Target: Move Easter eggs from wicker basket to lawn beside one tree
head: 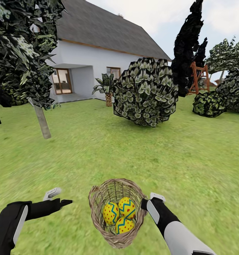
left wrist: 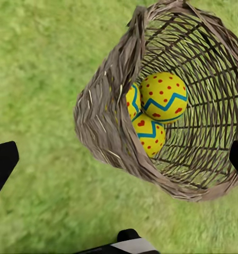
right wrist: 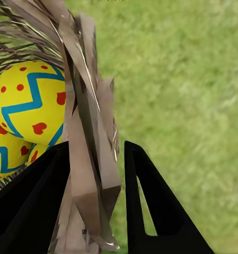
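Observation:
The wicker basket point(head: 98, 216) is held above the lawn point(head: 98, 152) close in front of me, tipped toward the camera. Three Easter eggs lie inside it, touching: one on the left point(head: 110, 212), one at the upper right point(head: 127, 207), one lowest point(head: 124, 225). They also show as the eggs point(left wrist: 164, 97) and an egg point(right wrist: 28, 100). My right gripper point(head: 145, 202) straddles the basket's right rim; its fingers point(right wrist: 150, 201) are shut on the woven wall point(right wrist: 92, 159). My left gripper point(head: 61, 197) hangs open to the basket's left, holding nothing. A grey-trunked tree point(head: 41, 120) stands at the far left.
A big speckled shrub point(head: 146, 92) stands ahead, with a short palm point(head: 107, 88) and the white house point(head: 91, 60) behind it. A black tree point(head: 188, 46), an orange wooden frame point(head: 199, 76) and more bushes point(head: 210, 104) are at the right. Open grass lies between me and the tree.

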Available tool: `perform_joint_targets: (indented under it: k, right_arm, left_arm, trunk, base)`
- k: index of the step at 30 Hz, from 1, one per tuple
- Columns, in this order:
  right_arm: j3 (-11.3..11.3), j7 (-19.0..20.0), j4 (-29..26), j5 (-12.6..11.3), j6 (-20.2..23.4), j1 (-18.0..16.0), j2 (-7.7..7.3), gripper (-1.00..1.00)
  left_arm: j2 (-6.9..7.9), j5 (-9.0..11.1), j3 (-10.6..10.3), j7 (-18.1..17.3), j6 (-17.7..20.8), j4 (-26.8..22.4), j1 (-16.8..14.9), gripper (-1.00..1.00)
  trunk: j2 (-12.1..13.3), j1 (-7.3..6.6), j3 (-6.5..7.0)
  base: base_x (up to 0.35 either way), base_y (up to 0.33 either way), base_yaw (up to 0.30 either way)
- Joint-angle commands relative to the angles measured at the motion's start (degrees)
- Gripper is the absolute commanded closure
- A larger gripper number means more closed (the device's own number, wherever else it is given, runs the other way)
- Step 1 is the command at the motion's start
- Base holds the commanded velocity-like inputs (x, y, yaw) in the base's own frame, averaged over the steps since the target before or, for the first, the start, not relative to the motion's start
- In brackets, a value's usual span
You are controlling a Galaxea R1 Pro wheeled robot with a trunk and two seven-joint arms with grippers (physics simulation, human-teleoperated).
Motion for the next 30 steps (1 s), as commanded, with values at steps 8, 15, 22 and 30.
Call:
perform_joint_targets:
  k: [8,15,22,30]
  right_arm:
    - [-0.11,-0.35,-0.16,-0.86,0.08,-0.05,0.03,1.0]
    - [-0.09,-0.35,-0.16,-0.86,0.08,-0.04,0.03,1.0]
    - [-0.09,-0.35,-0.16,-0.86,0.08,-0.05,0.03,1.0]
    - [-0.09,-0.35,-0.16,-0.86,0.08,-0.04,0.03,1.0]
  left_arm:
    - [-0.01,-0.18,0.09,-0.34,0.37,0.0,-0.08,-1.0]
    - [-0.01,-0.18,0.09,-0.34,0.37,0.0,-0.07,-1.0]
    - [-0.01,-0.18,0.02,-0.34,0.37,0.0,-0.08,-1.0]
    - [-0.01,-0.18,0.02,-0.34,0.37,0.0,-0.08,-1.0]
  trunk:
    - [-0.13,0.06,-0.13]
    - [-0.13,0.06,-0.13]
    - [-0.13,0.06,-0.13]
    - [-0.13,0.06,-0.13]
  base:
    - [0.217,0.2,0.203]
    - [0.217,0.201,0.193]
    - [0.221,0.201,0.184]
    - [0.233,0.201,0.172]
